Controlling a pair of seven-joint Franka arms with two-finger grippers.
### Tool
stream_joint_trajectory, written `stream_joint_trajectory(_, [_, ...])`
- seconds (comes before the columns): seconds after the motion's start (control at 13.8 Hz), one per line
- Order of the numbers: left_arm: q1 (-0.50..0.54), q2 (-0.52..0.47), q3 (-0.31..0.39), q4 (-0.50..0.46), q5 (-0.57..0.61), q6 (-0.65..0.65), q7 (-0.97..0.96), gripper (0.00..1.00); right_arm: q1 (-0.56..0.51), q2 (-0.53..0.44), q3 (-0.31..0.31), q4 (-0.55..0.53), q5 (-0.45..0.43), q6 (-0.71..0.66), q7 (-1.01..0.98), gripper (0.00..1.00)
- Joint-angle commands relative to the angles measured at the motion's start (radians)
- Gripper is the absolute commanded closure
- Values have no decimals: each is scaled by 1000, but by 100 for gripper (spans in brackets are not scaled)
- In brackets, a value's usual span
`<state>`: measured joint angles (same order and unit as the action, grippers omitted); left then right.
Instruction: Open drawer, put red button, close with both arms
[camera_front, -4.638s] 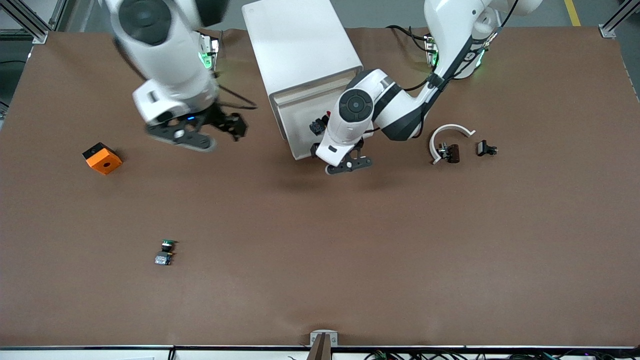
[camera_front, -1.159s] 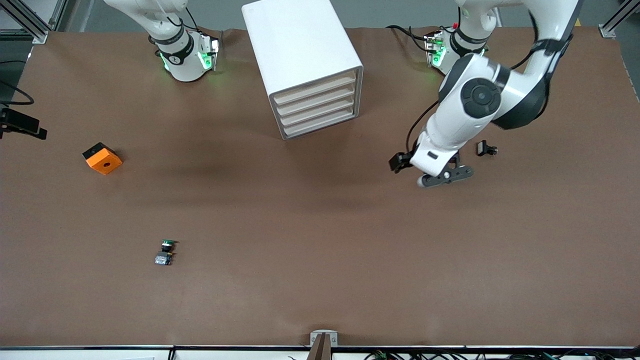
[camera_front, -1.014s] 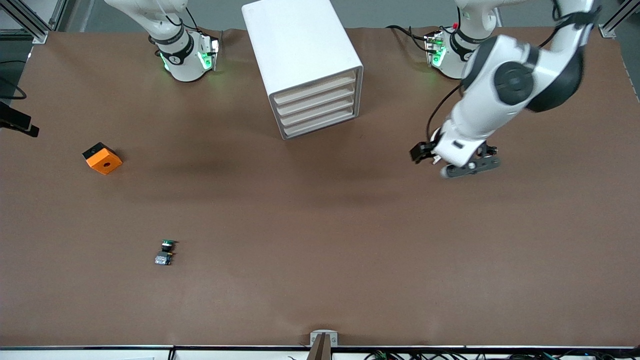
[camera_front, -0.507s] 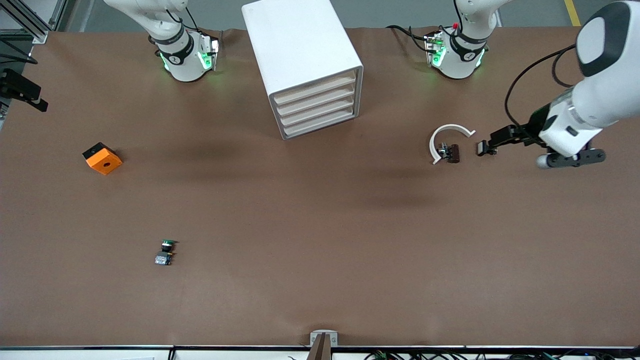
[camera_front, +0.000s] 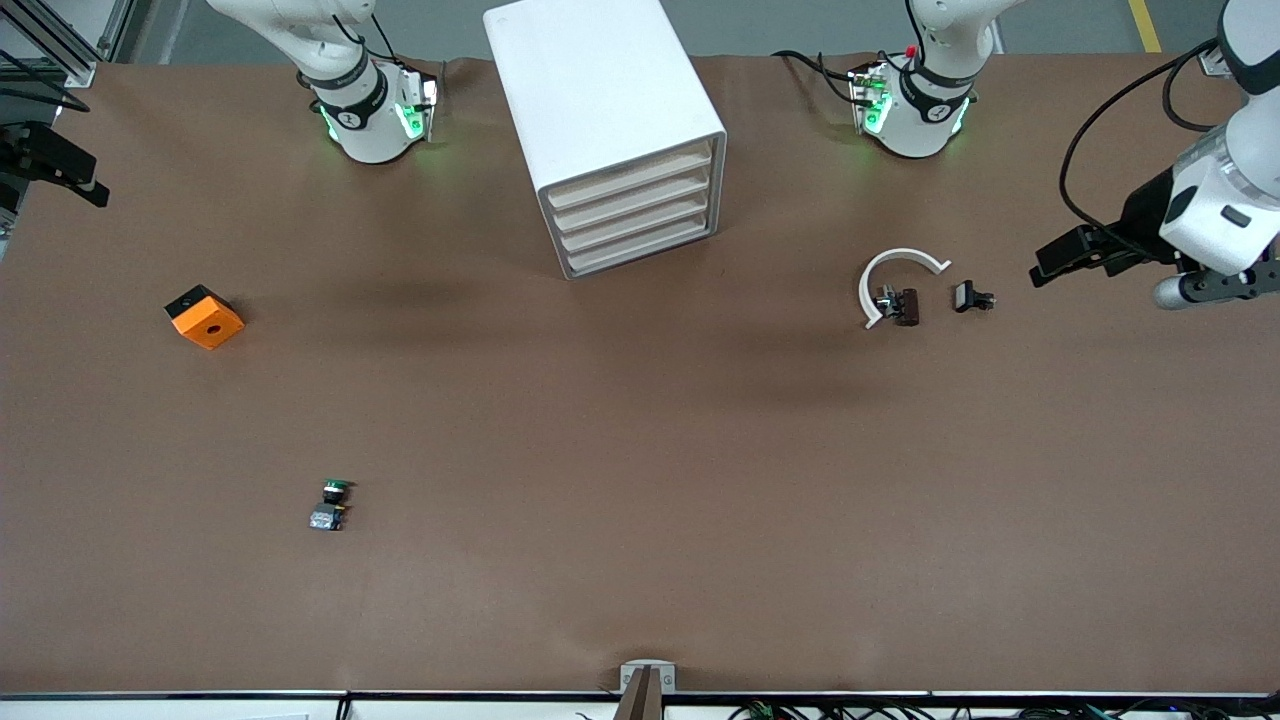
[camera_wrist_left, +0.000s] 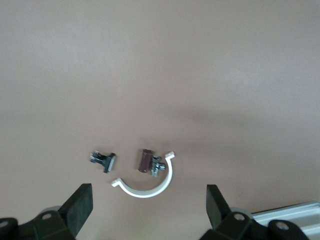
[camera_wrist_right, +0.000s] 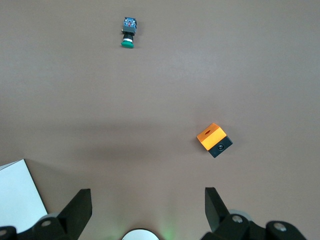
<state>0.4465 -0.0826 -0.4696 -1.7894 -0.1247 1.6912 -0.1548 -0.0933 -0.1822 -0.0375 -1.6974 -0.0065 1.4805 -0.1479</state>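
Two hands released: left hand (camera_front: 1050, 268) beside white clip (camera_front: 895, 275), right hand (camera_wrist_right: 145, 207) over orange block (camera_front: 204, 317).

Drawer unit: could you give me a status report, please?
Left gripper open, over left-arm end. Right gripper open, over right-arm end. Drawer unit shut, red button not in sight.

The clip (camera_front: 973, 297) lies just beside the curved bracket (camera_front: 897, 268).

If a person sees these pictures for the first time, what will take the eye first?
Probably the white drawer cabinet, standing between the two arm bases with all drawers shut. Next the orange block toward the right arm's end. The left gripper hangs open over the left arm's end, beside a white curved piece.
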Motion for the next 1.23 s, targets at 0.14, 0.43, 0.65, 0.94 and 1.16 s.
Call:
stream_joint_trajectory(0.14, [20,-13,25,39,30,-44,118,0,30,-29,-47,-31,17,-12,-2,0])
stream_joint_trajectory(0.43, [8,-11,83,77,31,-65,185,0,32,-31,-45,-30,17,-17,-6,0])
stream_joint_trajectory(0.65, [-92,0,159,84,34,-62,185,0,30,-31,-44,-25,17,-19,-4,0])
stream_joint_trajectory(0.94, [-356,4,411,84,36,-62,181,0,30,-39,-41,-28,17,-16,82,0])
stream_joint_trajectory(1.16, [-466,4,522,84,36,-61,176,0,29,-36,-41,-28,22,-8,96,0])
